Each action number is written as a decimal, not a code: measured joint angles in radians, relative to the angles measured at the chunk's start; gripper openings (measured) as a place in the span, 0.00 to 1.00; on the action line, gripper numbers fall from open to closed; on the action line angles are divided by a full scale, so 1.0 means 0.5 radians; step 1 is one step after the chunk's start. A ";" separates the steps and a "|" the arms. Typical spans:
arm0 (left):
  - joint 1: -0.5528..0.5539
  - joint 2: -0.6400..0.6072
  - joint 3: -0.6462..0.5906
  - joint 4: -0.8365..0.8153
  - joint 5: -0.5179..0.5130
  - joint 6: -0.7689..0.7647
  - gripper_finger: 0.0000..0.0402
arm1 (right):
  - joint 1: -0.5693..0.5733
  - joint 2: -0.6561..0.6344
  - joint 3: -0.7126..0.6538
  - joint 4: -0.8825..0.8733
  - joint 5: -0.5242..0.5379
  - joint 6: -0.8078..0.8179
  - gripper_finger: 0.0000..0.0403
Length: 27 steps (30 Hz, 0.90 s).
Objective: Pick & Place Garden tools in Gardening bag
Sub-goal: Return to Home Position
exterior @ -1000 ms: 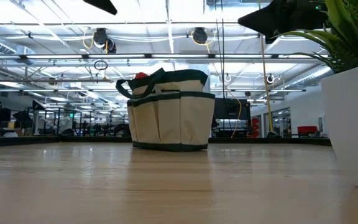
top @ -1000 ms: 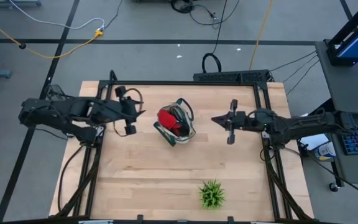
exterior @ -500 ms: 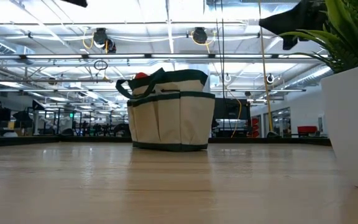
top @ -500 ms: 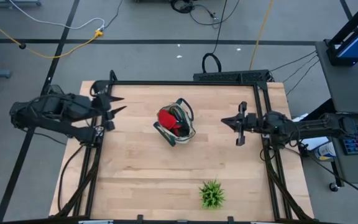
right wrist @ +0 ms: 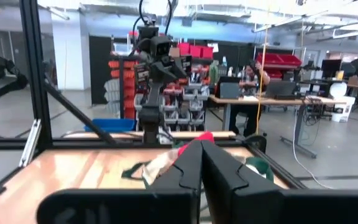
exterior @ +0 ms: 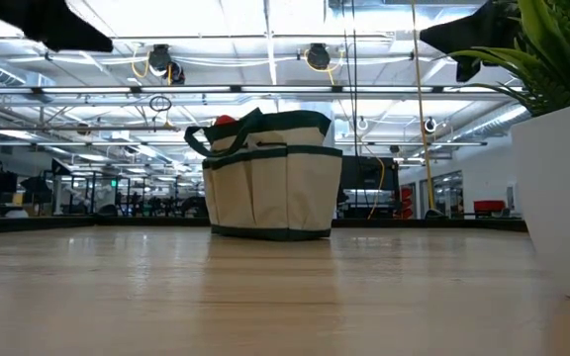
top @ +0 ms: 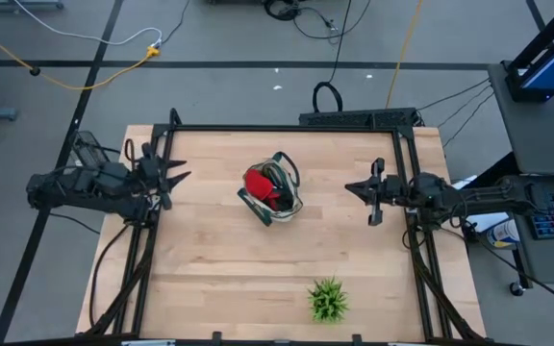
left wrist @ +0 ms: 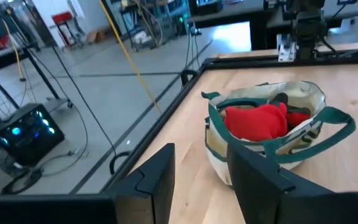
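Observation:
The cream gardening bag (top: pixel 272 192) with dark green trim stands upright on its base in the middle of the table. It also shows in the low view (exterior: pixel 270 178) and the left wrist view (left wrist: pixel 272 134). A red glove (left wrist: pixel 257 119) fills its open top, with dark items beside it. No other tools show on the table. My left gripper (top: pixel 176 173) hovers open at the table's left edge, pointing at the bag, its fingers (left wrist: pixel 160 180) apart and empty. My right gripper (top: pixel 354 189) hovers shut and empty near the right edge, also facing the bag (right wrist: pixel 154 168).
A green spiky plant (top: pixel 327 300) in a white pot (exterior: pixel 557 188) stands near the table's front edge, right of centre. A black frame (top: pixel 287 128) runs around the table. Bare wood lies between each gripper and the bag.
My left gripper has drawn back from the bag toward the table's left edge. My right gripper has drawn back toward the right edge. The bag has stayed where it was.

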 joint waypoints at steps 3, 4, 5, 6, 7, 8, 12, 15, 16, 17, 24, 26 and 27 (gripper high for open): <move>-0.001 -0.144 -0.143 0.100 0.014 0.046 0.38 | 0.000 -0.025 0.000 -0.101 0.000 0.002 0.00; -0.001 -0.190 -0.180 0.138 0.015 0.059 0.38 | 0.000 -0.030 0.000 -0.128 -0.001 0.002 0.00; -0.002 -0.235 -0.214 0.174 0.015 0.066 0.38 | 0.000 -0.036 0.000 -0.141 -0.001 0.016 0.00; -0.002 -0.279 -0.248 0.202 0.017 0.066 0.38 | 0.000 -0.042 0.000 -0.141 -0.001 0.044 0.00; -0.002 -0.325 -0.281 0.226 0.018 0.059 0.38 | 0.000 -0.049 0.000 -0.139 -0.001 0.072 0.00; -0.002 -0.368 -0.310 0.257 0.019 0.049 0.38 | 0.000 -0.058 0.000 -0.139 -0.003 0.089 0.00; -0.002 -0.545 -0.445 0.331 0.123 0.103 0.38 | 0.000 -0.102 0.000 -0.206 -0.006 0.083 0.00; -0.002 -0.593 -0.521 0.425 0.185 0.108 0.38 | 0.000 -0.139 -0.028 -0.215 -0.007 0.092 0.00; -0.002 -0.592 -0.535 0.432 0.195 0.107 0.38 | 0.000 -0.159 -0.047 -0.216 -0.007 0.092 0.00; -0.002 -0.592 -0.546 0.444 0.206 0.107 0.38 | 0.000 -0.179 -0.066 -0.216 -0.008 0.093 0.00; -0.002 -0.581 -0.687 0.698 0.390 0.156 0.38 | 0.000 -0.378 -0.221 -0.157 -0.008 0.097 0.00; -0.002 -0.578 -0.760 0.782 0.443 0.174 0.38 | 0.000 -0.434 -0.269 -0.125 -0.008 0.090 0.00; -0.002 -0.576 -0.799 0.838 0.461 0.174 0.38 | 0.000 -0.459 -0.292 -0.118 -0.008 0.083 0.00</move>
